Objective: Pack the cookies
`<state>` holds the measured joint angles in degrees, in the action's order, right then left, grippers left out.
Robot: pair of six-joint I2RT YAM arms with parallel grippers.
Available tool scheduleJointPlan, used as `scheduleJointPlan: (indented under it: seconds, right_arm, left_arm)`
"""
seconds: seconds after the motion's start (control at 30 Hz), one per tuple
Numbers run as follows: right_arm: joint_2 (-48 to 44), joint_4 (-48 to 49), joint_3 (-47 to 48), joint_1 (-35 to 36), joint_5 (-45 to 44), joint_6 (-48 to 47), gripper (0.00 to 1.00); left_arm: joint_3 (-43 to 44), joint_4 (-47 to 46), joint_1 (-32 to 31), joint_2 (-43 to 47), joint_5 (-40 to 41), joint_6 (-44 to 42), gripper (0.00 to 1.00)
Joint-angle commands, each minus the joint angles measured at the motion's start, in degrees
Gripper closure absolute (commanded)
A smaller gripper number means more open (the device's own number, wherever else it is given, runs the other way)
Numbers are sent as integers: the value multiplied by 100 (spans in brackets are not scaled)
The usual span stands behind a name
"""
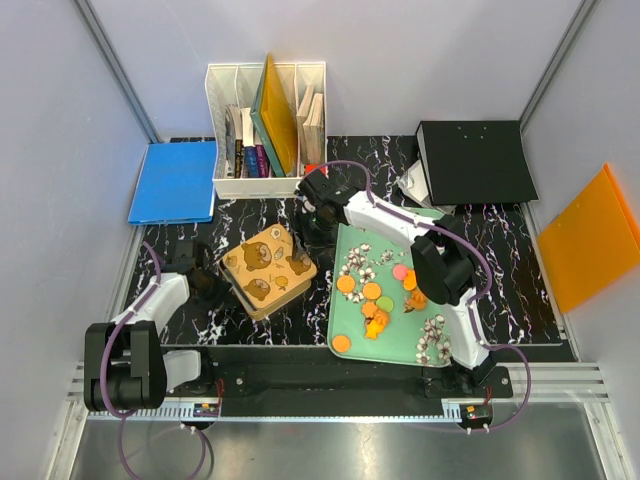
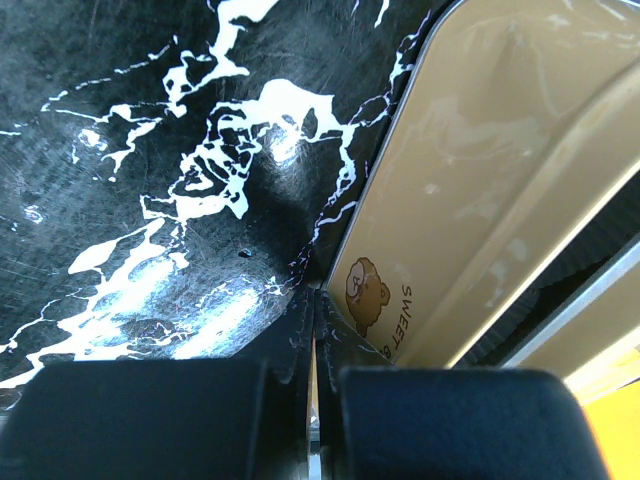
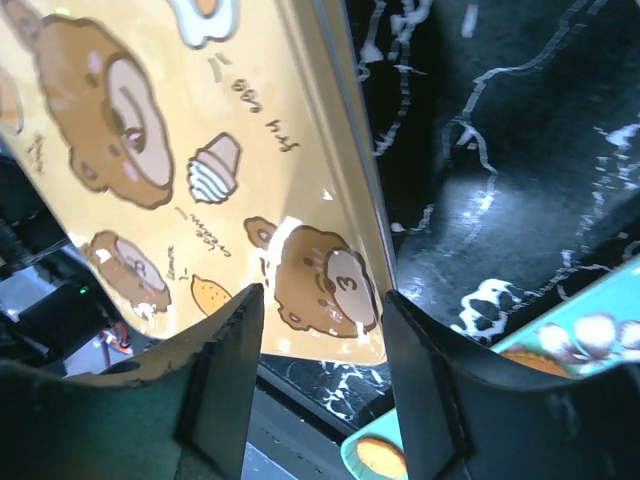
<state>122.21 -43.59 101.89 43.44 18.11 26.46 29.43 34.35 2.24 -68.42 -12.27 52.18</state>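
The cookies [image 1: 371,291] are small flat discs, mostly orange with a pink and a green one, lying on a mint-green tray [image 1: 396,342]. An orange cookie [image 3: 375,457] shows at the tray's corner in the right wrist view. Left of the tray stands a yellow bear-print tin [image 1: 268,270]. My right gripper [image 1: 312,222] hangs over the tin's far right corner. In its own view the right gripper [image 3: 320,322] is open, with the lid's [image 3: 230,150] corner in the gap between the fingers. My left gripper [image 2: 315,300] is shut, its tips against the tin's left wall [image 2: 470,180].
A white organiser with books [image 1: 265,130] stands at the back, with a blue folder [image 1: 172,182] to its left. A black binder [image 1: 475,160] lies at the back right. An orange folder [image 1: 590,235] leans against the right wall.
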Motion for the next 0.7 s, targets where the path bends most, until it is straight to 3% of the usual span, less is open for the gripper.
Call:
scheduleJointPlan:
  seconds: [0.0, 0.33, 0.67]
  right_arm:
    - [22, -26, 332, 155, 368, 26, 44]
    - [75, 88, 455, 253, 597, 114, 46]
    - [-496, 70, 525, -116, -167, 79, 42]
  left_arm:
    - [160, -209, -22, 40, -197, 64, 100]
    - [186, -271, -39, 48, -241, 73, 100]
    - [335, -34, -31, 110, -3, -41, 100]
